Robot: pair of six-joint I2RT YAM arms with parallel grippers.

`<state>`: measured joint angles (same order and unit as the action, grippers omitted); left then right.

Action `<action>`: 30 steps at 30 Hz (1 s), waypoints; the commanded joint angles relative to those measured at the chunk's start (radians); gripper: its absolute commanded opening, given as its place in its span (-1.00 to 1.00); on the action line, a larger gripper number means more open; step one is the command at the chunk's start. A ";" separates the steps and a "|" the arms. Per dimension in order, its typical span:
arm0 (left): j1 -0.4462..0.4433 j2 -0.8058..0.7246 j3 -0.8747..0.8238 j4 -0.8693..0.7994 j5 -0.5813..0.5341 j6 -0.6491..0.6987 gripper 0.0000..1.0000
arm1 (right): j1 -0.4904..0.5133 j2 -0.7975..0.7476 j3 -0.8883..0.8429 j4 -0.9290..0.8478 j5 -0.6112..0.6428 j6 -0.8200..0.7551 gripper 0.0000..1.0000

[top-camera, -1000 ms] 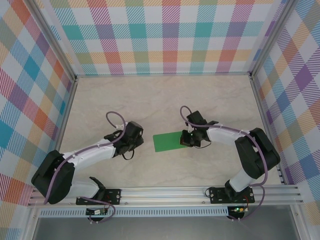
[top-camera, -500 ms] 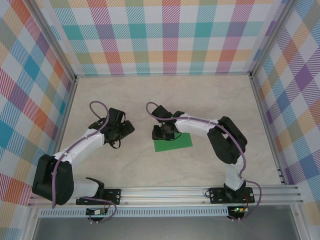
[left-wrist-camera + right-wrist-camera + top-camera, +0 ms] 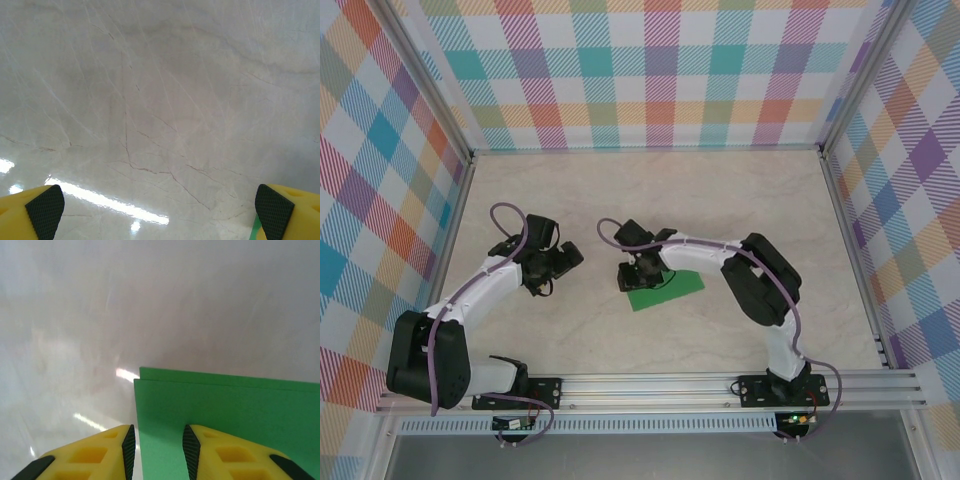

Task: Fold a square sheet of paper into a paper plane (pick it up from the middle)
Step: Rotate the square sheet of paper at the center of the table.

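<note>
One sheet point(image 3: 225, 410), lying on the counter

The square sheet of paper point(image 3: 230, 425) is bright green all over, with no print on it. It sits at five o'clock in my right wrist view. My right gripper point(image 3: 159, 450) has yellow fingers point(image 3: 90, 460) with black bumpy pads point(image 3: 129, 445). My left gripper point(image 3: 160, 212) is yellow and black too, at seven and five o'clock. The counter point(image 3: 620, 200) is pale cream with thin brown lines and white shiny spots. My arms point(image 3: 470, 300) are white with black parts, and purple cables point(image 3: 498, 210) loop over them. The walls point(image 3: 660, 70) are white with checks of teal, pink, orange, yellow, purple and green. The rail point(image 3: 650, 385) at six o'clock is silver.
</note>
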<state>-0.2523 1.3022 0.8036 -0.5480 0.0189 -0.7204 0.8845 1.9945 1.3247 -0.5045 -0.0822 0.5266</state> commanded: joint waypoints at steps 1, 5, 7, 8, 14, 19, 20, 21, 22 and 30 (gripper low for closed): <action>0.015 0.010 0.016 -0.007 0.045 0.028 1.00 | 0.019 -0.060 -0.147 -0.113 -0.048 -0.195 -0.31; 0.012 0.002 0.007 0.016 0.103 0.039 1.00 | -0.034 -0.207 -0.172 -0.111 -0.004 -0.151 -0.15; 0.012 -0.003 -0.002 0.031 0.139 0.046 1.00 | -0.068 -0.262 -0.178 -0.095 0.062 -0.061 0.05; 0.010 -0.005 -0.005 0.038 0.160 0.049 1.00 | -0.087 -0.282 -0.183 -0.094 0.099 -0.009 0.11; -0.011 -0.012 -0.015 0.038 0.212 0.072 0.99 | -0.172 -0.268 -0.176 -0.164 0.239 0.175 0.21; -0.025 -0.018 -0.022 0.040 0.231 0.078 0.99 | -0.202 -0.226 -0.173 -0.199 0.278 0.271 0.28; -0.028 -0.017 -0.024 0.042 0.234 0.076 0.99 | -0.209 -0.218 -0.173 -0.206 0.285 0.292 0.30; -0.031 -0.018 -0.025 0.045 0.238 0.076 0.99 | -0.219 -0.208 -0.172 -0.208 0.288 0.307 0.31; -0.034 -0.017 -0.027 0.048 0.242 0.076 0.99 | -0.226 -0.200 -0.171 -0.207 0.288 0.314 0.32; -0.053 -0.001 -0.029 0.055 0.266 0.070 0.99 | -0.266 -0.092 -0.119 -0.141 0.220 0.240 0.29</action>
<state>-0.2924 1.3022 0.7898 -0.5144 0.2584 -0.6605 0.6277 1.8545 1.1748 -0.6830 0.1646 0.7925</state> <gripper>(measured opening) 0.995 0.649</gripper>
